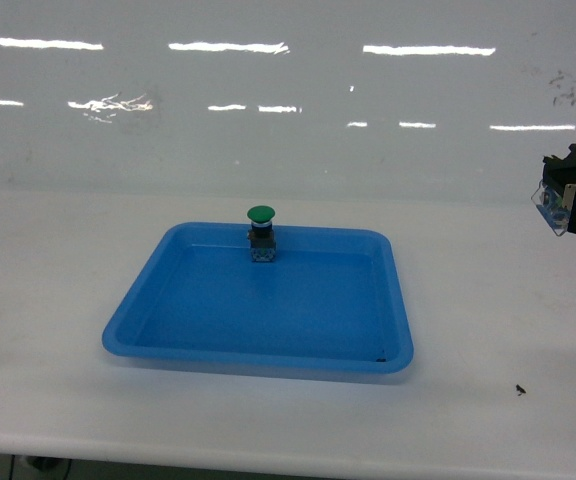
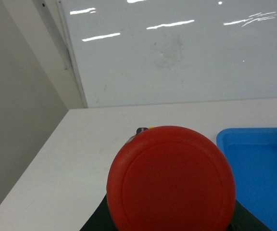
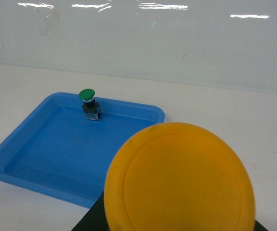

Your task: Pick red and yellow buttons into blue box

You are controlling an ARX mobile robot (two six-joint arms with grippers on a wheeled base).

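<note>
The round red-capped push button [image 2: 171, 179] fills the left wrist view, left of the shallow blue plastic tray [image 1: 268, 352]; the yellow-capped one [image 3: 179, 177] sits right of it. Each claw grips its button.

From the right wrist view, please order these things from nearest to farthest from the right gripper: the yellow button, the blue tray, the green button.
1. The yellow button: right at the camera, held in the right gripper.
2. The blue tray: ahead, to the left.
3. The green button: upright at the tray's far edge.
</note>
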